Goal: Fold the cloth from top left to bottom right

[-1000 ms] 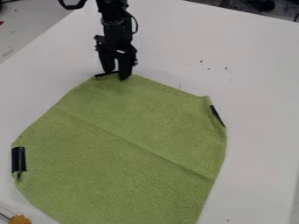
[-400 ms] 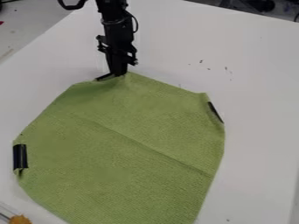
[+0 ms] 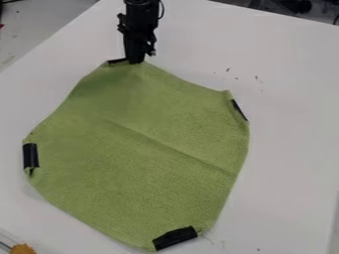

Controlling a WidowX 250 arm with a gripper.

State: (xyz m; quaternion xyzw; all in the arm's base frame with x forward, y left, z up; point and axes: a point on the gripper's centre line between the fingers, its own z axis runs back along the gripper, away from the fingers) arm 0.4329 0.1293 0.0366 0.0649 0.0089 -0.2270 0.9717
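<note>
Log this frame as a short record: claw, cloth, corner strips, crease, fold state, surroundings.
claw: black two-finger claw, closed on cloth's top corner
cloth: green textured fabric cloth
corner strips: black strips at top, left, right, bottom
crease: faint line, slanting down rightward
fold state: not folded over
surface: white tabletop
lower-left corner: small orange item

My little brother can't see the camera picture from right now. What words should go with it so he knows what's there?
A black robot hand pinches the top edge of a green cloth on a white table. Black strips sit at the cloth's four corners, and a slanting crease crosses it.
</note>
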